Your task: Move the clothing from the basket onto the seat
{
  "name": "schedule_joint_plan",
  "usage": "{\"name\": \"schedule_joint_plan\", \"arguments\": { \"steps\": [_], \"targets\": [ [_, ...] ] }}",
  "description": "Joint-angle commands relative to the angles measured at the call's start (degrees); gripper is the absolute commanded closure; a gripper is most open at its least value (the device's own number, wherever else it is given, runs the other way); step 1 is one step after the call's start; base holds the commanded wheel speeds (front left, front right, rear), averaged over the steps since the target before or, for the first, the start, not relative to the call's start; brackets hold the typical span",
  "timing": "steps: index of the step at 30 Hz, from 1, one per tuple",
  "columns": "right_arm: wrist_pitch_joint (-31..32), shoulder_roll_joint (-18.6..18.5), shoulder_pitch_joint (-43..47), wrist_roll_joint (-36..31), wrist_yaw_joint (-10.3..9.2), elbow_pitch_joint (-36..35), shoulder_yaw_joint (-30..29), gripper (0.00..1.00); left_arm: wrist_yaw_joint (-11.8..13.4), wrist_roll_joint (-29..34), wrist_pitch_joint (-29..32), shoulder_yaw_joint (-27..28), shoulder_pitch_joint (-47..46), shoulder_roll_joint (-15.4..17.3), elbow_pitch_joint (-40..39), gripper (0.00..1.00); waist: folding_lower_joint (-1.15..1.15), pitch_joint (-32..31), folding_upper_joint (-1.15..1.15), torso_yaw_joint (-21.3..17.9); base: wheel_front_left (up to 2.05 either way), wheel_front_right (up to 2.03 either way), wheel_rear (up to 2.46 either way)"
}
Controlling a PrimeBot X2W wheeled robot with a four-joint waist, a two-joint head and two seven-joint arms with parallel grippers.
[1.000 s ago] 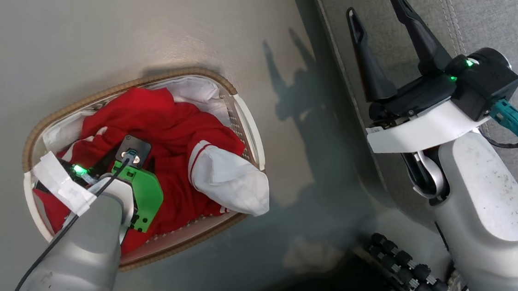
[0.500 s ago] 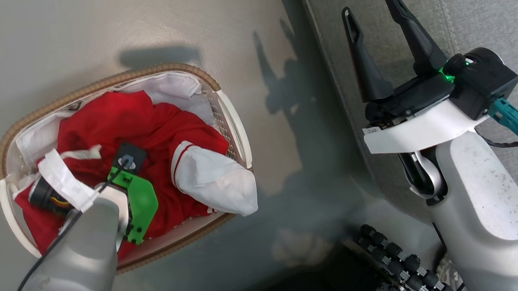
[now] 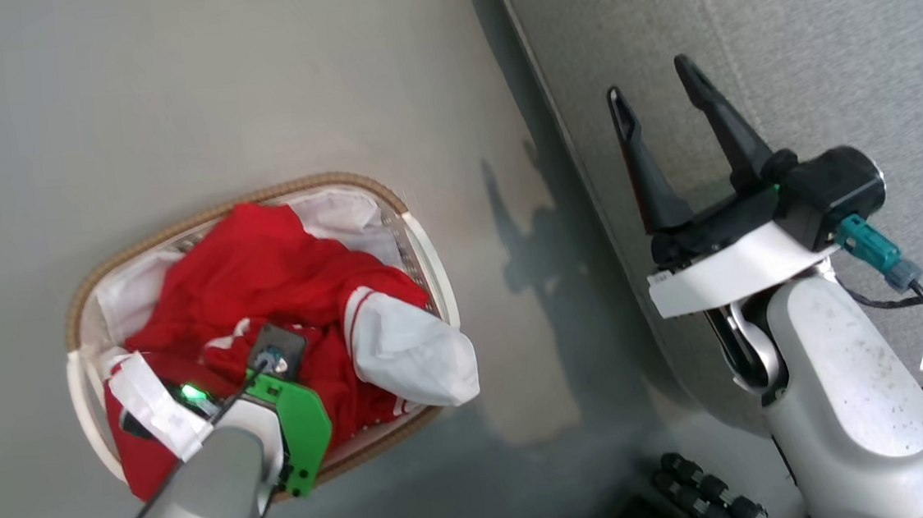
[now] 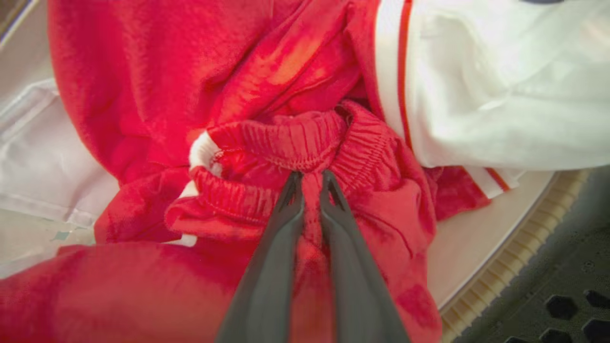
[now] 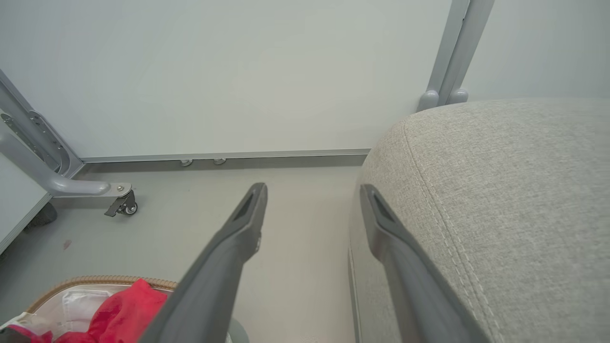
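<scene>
Here the left gripper is clamped on a fold of the red shorts just under their elastic waistband, a bunched edge that gives thin fingers something to bite. The clothing lies in the basket on the floor, the jersey trailing its white sleeve over the rim. The right gripper hangs with jaws apart by the edge of the seat, probably parked clear of the lift.
</scene>
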Motion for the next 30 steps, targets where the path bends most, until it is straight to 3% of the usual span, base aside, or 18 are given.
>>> {"name": "schedule_joint_plan", "arguments": {
  "steps": [1,15,30],
  "targets": [
    [-0.1,-0.2,1.5,-0.6,-0.04,0.6,-0.2,0.00,-0.2,-0.9,-1.3,0.1,1.8,-0.4,0.0,1.00,0.00,-7.2,0.00,1.9,0.00,0.00,0.00],
    [-0.1,-0.2,9.7,-4.2,-0.04,5.5,-1.7,0.00,0.3,-5.6,-8.2,2.2,7.9,-2.9,-5.1,1.00,0.00,-23.4,0.00,7.2,0.00,0.00,0.00],
    [-0.1,-0.2,16.9,-5.4,-0.04,8.8,-1.0,0.00,1.9,-4.5,-8.2,11.2,15.9,-2.6,-31.6,1.00,0.00,-32.7,0.00,10.7,0.00,0.00,0.00]
  ]
}}
